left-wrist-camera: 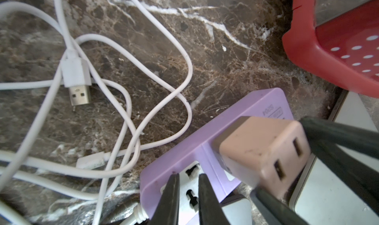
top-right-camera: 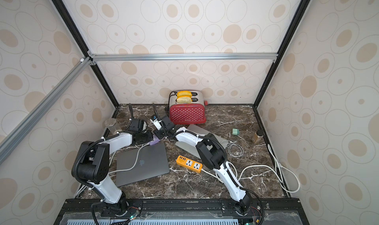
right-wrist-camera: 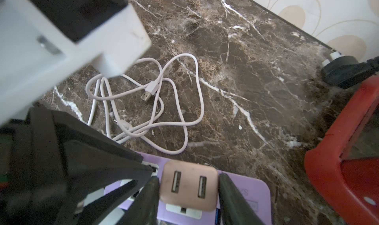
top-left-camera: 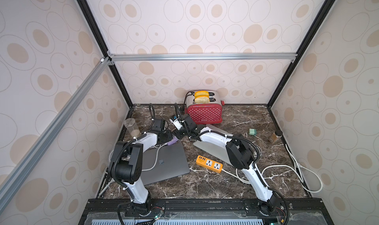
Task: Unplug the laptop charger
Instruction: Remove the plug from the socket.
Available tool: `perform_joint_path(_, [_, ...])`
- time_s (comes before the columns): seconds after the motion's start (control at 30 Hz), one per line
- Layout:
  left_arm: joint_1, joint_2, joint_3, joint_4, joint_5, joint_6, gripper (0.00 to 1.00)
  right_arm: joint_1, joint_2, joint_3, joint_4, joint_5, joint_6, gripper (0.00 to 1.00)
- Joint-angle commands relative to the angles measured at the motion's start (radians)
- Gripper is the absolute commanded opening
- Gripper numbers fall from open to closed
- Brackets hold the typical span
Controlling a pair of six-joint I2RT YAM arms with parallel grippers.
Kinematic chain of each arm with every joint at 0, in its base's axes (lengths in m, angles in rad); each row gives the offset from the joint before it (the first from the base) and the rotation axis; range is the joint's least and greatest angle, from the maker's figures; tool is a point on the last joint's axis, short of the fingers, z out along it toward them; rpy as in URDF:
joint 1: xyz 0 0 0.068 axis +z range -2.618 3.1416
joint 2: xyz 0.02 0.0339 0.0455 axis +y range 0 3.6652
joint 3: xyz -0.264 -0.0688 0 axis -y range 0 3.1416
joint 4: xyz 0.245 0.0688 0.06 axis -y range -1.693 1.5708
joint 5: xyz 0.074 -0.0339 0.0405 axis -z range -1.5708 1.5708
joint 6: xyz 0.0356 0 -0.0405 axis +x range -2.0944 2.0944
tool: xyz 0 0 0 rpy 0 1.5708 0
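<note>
Dark marble counter inside a booth of oval-print walls. The pink charger sits plugged into the purple power strip at left-rear, near the red toaster, with a loose white cable beside it. Left gripper is slightly open, tips down on the strip; right gripper straddles the charger, can't tell if clamped.

Both top views look steeply down from high above the robot's front edge toward the back wall, far off, with the whole worktop in the frame's lower half. Each wrist view sits close above the worktop, angled down. Both wrist views share the purple power strip, pink adapter, white USB cable and, at right, the red toaster.
</note>
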Motion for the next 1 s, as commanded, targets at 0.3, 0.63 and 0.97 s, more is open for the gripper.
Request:
perform_joint_path(0.3, [0.004,0.06,-0.047,-0.103,-0.007,-0.011,0.2,-0.001,-0.009,0.04,-0.018,0.02,0.004,0.67])
perform_joint_path(0.63, [0.003,0.061,-0.044,-0.107,-0.008,-0.007,0.2,-0.001,0.026,0.067,-0.037,0.011,0.019,0.66])
perform_joint_path(0.97, [0.003,0.069,-0.039,-0.104,-0.005,-0.007,0.2,-0.001,0.041,0.062,-0.046,-0.007,0.035,0.7])
